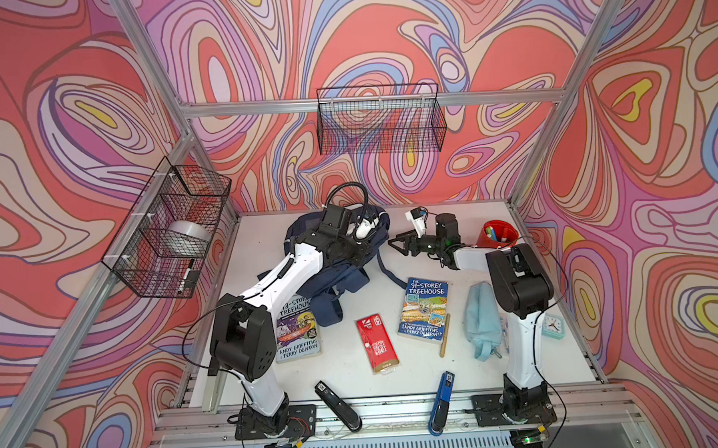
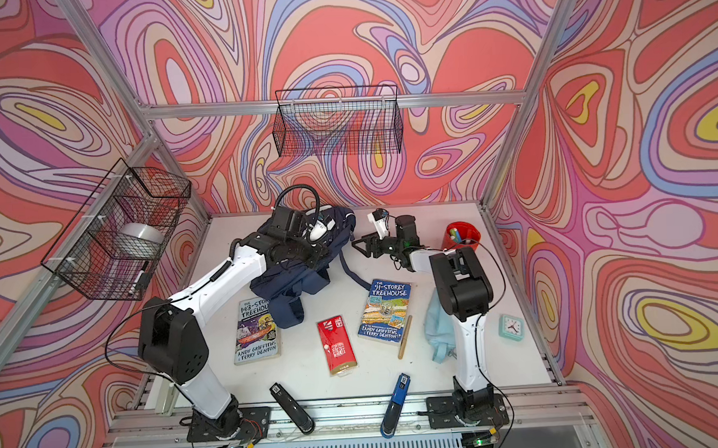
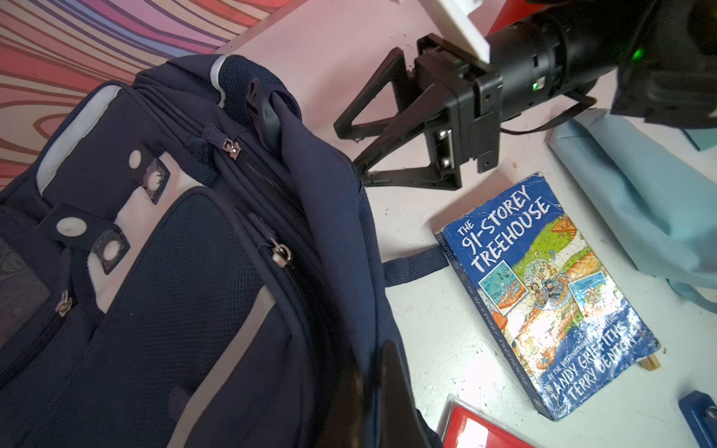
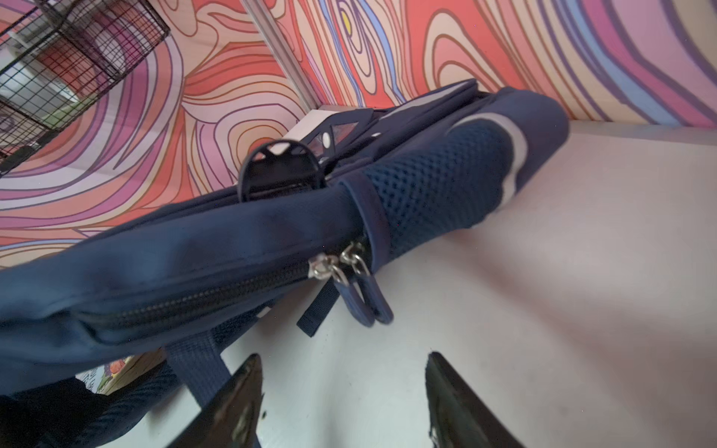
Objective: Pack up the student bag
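- student bag [image 3: 194, 271] lies zipped shut at the back middle of the table [image 1: 342, 367]; step in hand: opening it
- left gripper [image 3: 376, 368] fully closed at the bag's edge; right gripper [image 4: 341, 355] parted, empty; next, pinch the zip pulls [image 4: 349, 271]

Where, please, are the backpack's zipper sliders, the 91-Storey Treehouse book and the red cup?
zipper sliders [image 4: 324, 267]: right wrist view, metal body.
91-Storey Treehouse book [image 1: 423, 309]: in a top view, cover centre.
red cup [image 1: 488, 239]: in a top view, outer wall.

Navy student bag [image 1: 345, 277] with thin white stripes, red cup [image 1: 500, 236], light blue pouch [image 1: 483, 316], swirly pink-and-red walls [image 1: 341, 38]
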`<state>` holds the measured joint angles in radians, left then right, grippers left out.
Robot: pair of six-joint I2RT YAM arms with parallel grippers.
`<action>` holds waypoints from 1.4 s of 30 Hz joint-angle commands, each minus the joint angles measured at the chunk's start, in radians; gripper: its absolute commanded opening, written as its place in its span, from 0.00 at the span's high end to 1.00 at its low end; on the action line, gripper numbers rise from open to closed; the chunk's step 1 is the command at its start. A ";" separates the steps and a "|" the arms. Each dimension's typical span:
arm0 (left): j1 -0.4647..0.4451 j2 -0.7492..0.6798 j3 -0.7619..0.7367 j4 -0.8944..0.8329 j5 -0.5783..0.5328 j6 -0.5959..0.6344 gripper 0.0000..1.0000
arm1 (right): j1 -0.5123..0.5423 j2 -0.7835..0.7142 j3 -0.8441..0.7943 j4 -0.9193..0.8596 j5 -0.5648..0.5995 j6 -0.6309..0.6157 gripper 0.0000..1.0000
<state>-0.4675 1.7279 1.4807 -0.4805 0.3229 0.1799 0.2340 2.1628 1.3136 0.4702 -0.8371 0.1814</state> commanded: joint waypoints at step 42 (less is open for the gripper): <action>-0.001 -0.027 0.013 0.057 0.060 -0.014 1.00 | 0.014 0.093 0.191 -0.078 0.011 -0.134 0.80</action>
<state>-0.4675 1.7054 1.4769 -0.4747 0.3515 0.1635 0.2440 2.3070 1.4872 0.4416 -0.8585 0.0998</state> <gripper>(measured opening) 0.048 0.213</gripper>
